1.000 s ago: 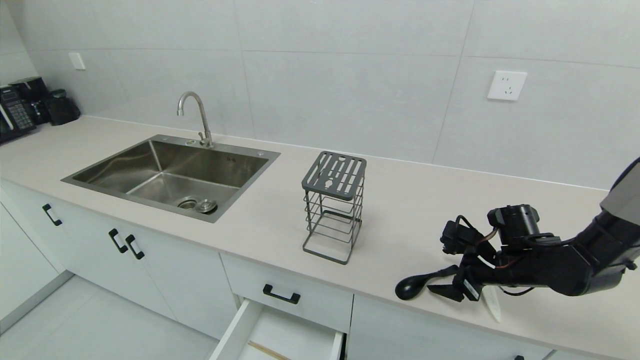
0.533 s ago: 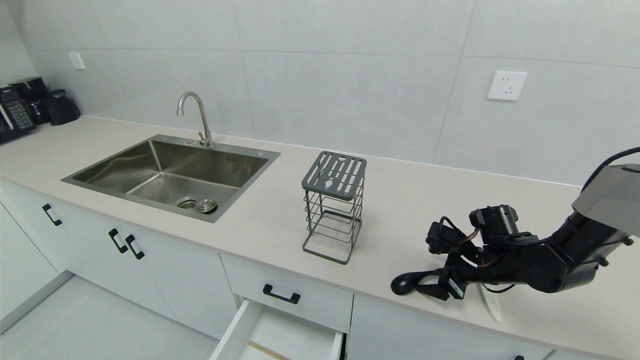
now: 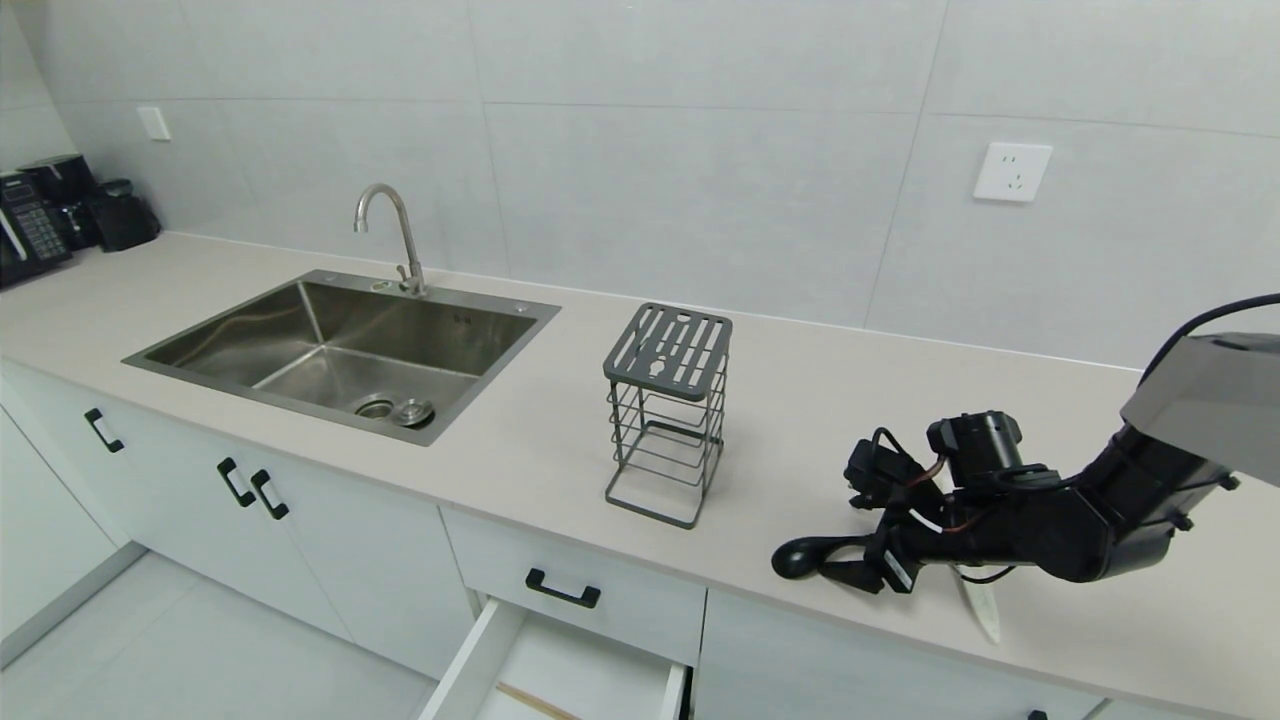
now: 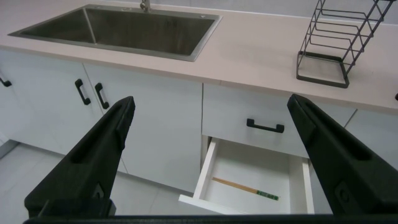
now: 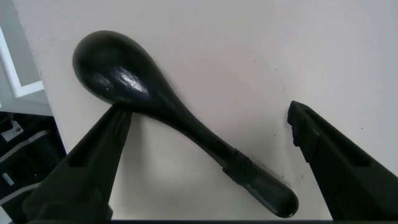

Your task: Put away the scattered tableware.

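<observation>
A black spoon (image 3: 800,557) lies on the beige countertop (image 3: 800,420) near its front edge, bowl pointing left. My right gripper (image 3: 866,574) is low over its handle and open. In the right wrist view the spoon (image 5: 155,99) lies flat between the spread fingers of the right gripper (image 5: 208,109). A white knife (image 3: 980,610) lies on the counter partly under the right arm. My left gripper (image 4: 210,99) hangs open in front of the cabinets, over a pulled-out drawer (image 4: 205,177) that holds a wooden chopstick (image 4: 245,186).
A dark wire rack (image 3: 665,415) stands mid-counter, left of the spoon. The steel sink (image 3: 345,345) with its tap lies farther left. The open drawer (image 3: 560,685) juts out below the counter edge. Black appliances (image 3: 60,210) sit at the far left.
My right arm has slid to the left along the counter's front edge. The black spoon has shifted left with it, while the white knife has stayed in place.
</observation>
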`<state>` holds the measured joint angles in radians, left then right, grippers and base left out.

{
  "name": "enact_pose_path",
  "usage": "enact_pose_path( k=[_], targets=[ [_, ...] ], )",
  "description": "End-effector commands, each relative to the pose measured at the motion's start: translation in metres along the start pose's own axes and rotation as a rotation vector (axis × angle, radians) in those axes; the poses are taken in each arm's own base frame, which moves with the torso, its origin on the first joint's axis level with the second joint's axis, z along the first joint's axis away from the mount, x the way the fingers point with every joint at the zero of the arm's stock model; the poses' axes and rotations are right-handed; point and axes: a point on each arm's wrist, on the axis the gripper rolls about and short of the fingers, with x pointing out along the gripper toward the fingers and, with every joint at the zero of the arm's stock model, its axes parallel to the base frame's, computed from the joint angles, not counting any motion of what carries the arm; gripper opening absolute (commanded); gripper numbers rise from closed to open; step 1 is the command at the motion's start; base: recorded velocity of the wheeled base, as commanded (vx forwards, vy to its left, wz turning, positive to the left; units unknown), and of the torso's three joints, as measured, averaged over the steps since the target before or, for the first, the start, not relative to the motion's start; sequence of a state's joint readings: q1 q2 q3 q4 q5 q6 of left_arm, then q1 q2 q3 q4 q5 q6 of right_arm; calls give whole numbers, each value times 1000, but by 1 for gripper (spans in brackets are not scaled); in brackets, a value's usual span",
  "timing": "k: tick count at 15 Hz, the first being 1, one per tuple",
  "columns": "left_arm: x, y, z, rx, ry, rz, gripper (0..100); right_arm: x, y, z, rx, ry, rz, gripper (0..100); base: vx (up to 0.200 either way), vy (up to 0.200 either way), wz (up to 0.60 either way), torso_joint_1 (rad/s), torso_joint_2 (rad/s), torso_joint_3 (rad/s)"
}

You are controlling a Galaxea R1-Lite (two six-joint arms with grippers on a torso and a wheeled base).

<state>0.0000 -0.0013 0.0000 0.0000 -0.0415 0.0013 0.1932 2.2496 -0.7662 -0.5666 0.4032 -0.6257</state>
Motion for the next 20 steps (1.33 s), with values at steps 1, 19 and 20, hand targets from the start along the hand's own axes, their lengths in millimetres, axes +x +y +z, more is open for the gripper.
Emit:
enact_pose_path(
  k=[1, 19, 20],
  targets=[
    [0, 0, 0, 0, 1, 0, 100, 7, 1, -7, 15, 21, 20, 0, 0, 0, 0, 0, 0, 0],
    [0, 0, 0, 0, 1, 0, 100, -42, 51, 71, -189, -195, 17, 0, 0, 0, 0, 0, 0, 0],
    [0, 0, 0, 0, 1, 0, 100, -45, 60, 73, -189, -200, 33, 0, 0, 0, 0, 0, 0, 0]
  ],
)
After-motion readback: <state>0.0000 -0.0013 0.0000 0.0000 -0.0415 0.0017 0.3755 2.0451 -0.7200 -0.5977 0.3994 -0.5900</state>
